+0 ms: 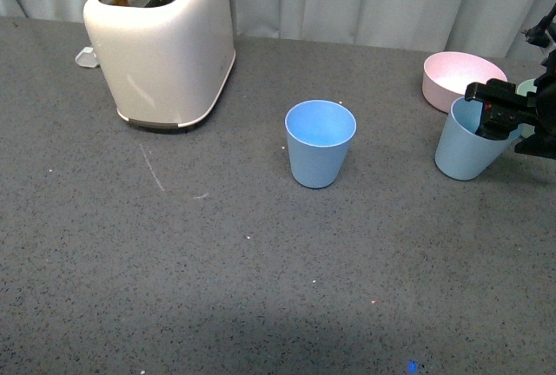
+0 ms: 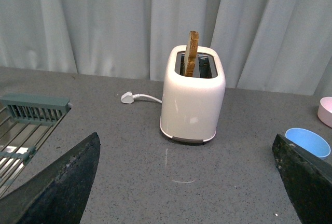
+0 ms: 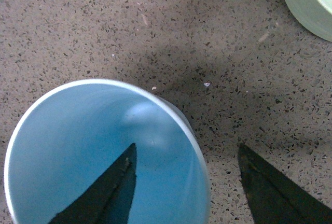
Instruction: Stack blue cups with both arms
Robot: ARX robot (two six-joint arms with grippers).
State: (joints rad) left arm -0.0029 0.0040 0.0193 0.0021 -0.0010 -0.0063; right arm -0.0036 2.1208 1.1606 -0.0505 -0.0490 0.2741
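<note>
One blue cup (image 1: 320, 142) stands upright in the middle of the grey table; its rim also shows in the left wrist view (image 2: 308, 142). The second blue cup (image 1: 467, 144) stands at the right, a little tilted, and fills the right wrist view (image 3: 104, 151). My right gripper (image 1: 497, 115) is open at this cup's rim (image 3: 199, 156), with one finger (image 3: 116, 185) inside the cup and the other (image 3: 270, 187) outside the wall. My left gripper (image 2: 187, 182) is open and empty, above the table facing the toaster; it does not show in the front view.
A white toaster (image 1: 165, 41) with a slice of bread stands at the back left, its plug (image 2: 127, 97) lying behind it. A pink bowl (image 1: 460, 75) and a green bowl (image 3: 310, 3) sit behind the right cup. A dish rack (image 2: 26, 125) is at far left.
</note>
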